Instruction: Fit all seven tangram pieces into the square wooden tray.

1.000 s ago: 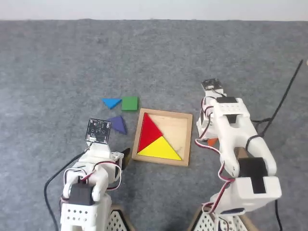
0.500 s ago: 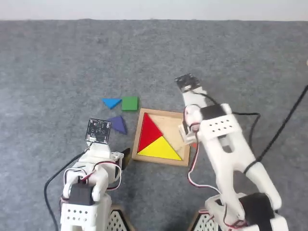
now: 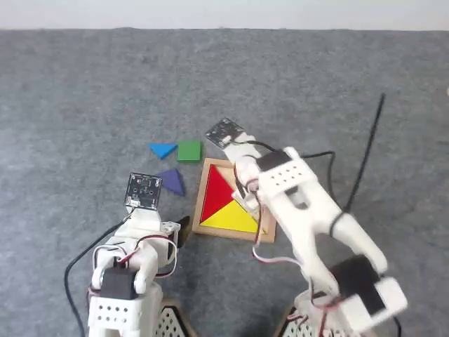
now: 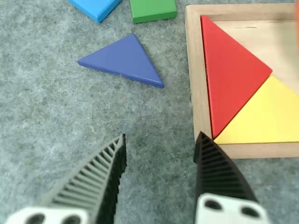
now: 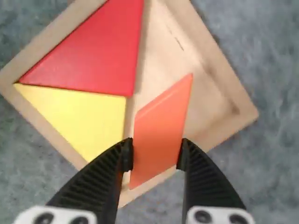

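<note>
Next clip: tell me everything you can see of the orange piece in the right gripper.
The flat orange parallelogram piece looks like smooth painted wood, even in colour and unmarked. The right gripper clamps it on two opposite edges with its black ridged fingers. The piece lies over the square wooden tray, across the bare part beside the red triangle and the yellow triangle. Its gripper-side end overlaps the tray's rim. Whether it touches the tray floor cannot be told.
</note>
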`<state>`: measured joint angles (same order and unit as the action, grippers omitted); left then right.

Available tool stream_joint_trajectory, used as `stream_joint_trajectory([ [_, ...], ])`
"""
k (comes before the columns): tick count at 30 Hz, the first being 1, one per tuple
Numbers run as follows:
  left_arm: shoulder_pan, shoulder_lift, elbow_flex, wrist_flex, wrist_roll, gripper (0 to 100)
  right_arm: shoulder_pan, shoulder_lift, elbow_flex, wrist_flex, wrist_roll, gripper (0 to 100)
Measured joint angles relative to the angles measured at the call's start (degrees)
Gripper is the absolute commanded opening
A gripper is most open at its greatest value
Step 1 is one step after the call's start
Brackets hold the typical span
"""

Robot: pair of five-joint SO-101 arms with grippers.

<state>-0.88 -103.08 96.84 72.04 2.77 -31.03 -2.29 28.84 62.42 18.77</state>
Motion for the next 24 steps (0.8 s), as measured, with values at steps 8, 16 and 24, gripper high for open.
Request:
stream_joint_trajectory([
  [8, 0.00, 0.00, 0.00, 0.00, 0.00, 24, -0.18, 12.84, -11.96, -0.53, 6.24, 11.7],
  [16, 0.00, 0.00, 0.00, 0.00, 0.00, 24, -0.44, 19.08, -17.23, -2.29, 11.25, 11.7],
  [24, 0.00, 0.00, 0.00, 0.00, 0.00, 24, -3.08, 20.92, -17.85, -3.69, 15.65, 11.7],
])
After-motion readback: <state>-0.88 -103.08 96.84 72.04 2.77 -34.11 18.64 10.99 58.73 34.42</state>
